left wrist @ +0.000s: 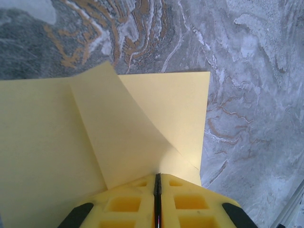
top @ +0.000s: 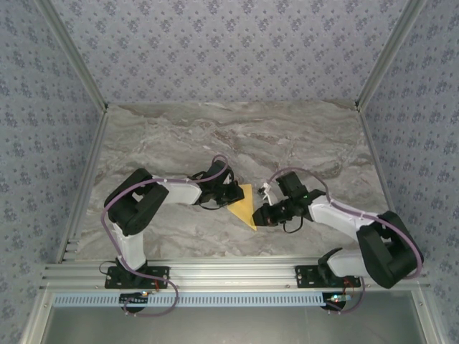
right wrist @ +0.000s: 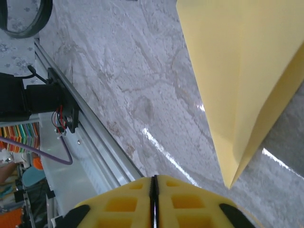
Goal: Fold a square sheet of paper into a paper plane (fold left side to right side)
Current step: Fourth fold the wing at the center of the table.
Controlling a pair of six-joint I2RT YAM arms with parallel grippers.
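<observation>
— Well, the left fingers press down on a folded flap of the sheet, which lies on the desk just right of them.
— And the right fingers, beyond the sheet from those, are pressed together, seemingly on nothing. A one-sided pull could skew the crease.

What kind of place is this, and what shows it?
Probably a robot lab booth: left arm and right arm bolted to a metal rail, a marble-look table, patterned screens around.
</observation>
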